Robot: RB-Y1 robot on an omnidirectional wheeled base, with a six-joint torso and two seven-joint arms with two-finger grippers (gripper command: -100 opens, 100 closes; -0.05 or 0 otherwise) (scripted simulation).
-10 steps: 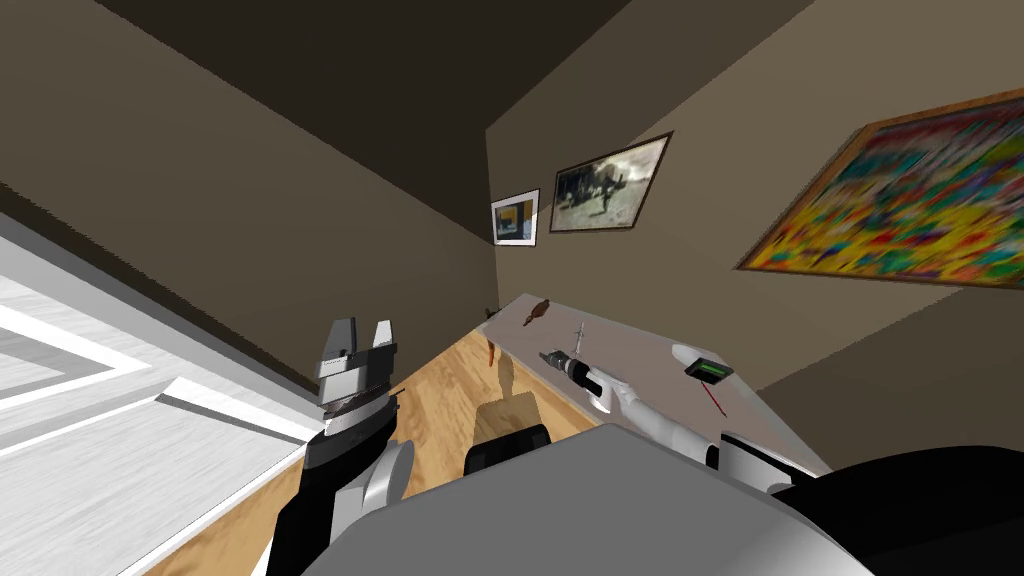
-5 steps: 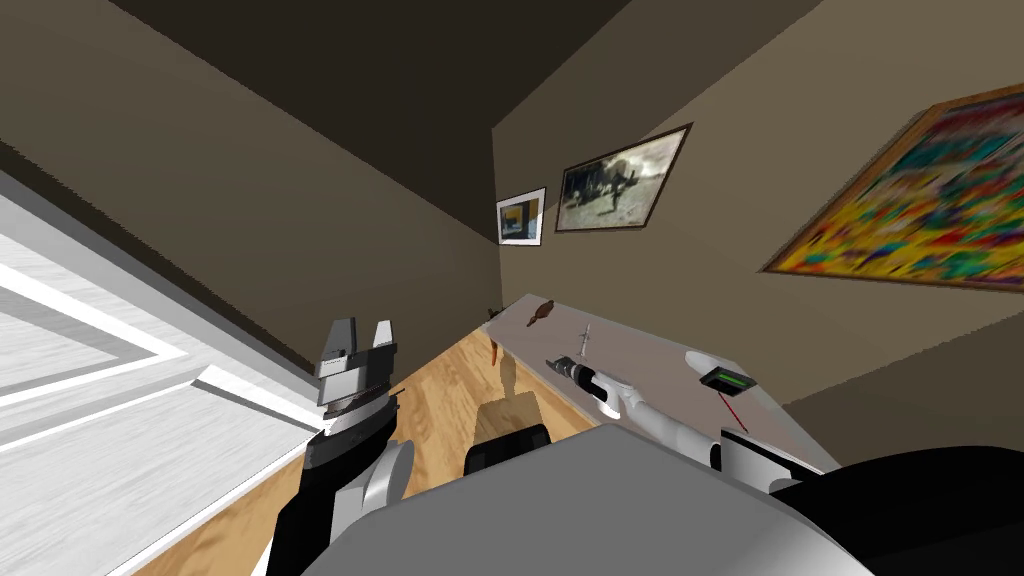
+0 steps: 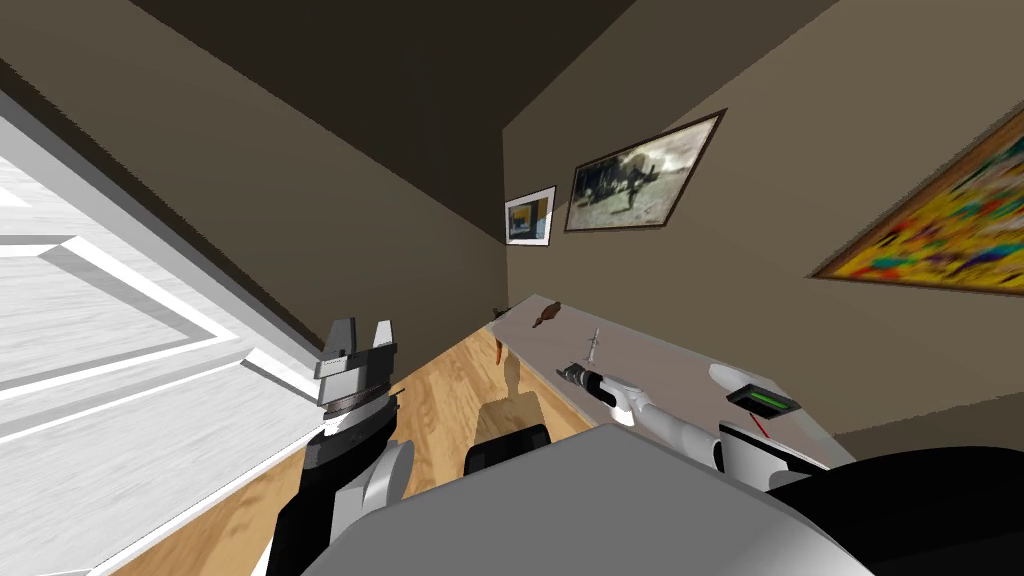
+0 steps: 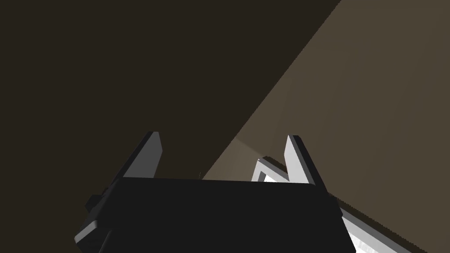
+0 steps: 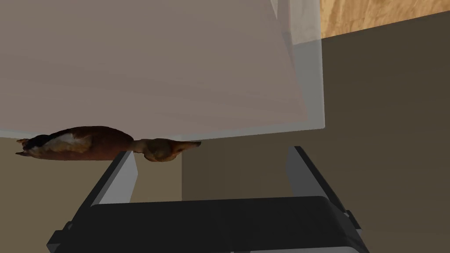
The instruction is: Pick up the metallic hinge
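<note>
metallic hinge (image 3: 594, 345), small and grey, sits on the pale table (image 3: 655, 358) just beyond the right gripper (image 3: 572, 373), whose fingers stand apart over the tabletop, with a brown object (image 3: 545, 317) near the far end and the left gripper (image 3: 355, 338) raised well aside, fingers likewise apart.

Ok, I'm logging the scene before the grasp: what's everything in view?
table: one, pale grey, along the right wall.
hinge: one, silvery, mid-table.
brown figure: one, brown, table's far end.
dark device: one, black with green screen, table's near end.
framed pictures: three, multicoloured, wall above the table.
floor: one, tan wood, left of table.
white panel: one, white, far left.
left gripper: one, grey fingers open, raised on the left.
right gripper: one, grey fingers open, over the table near the hinge.
</note>
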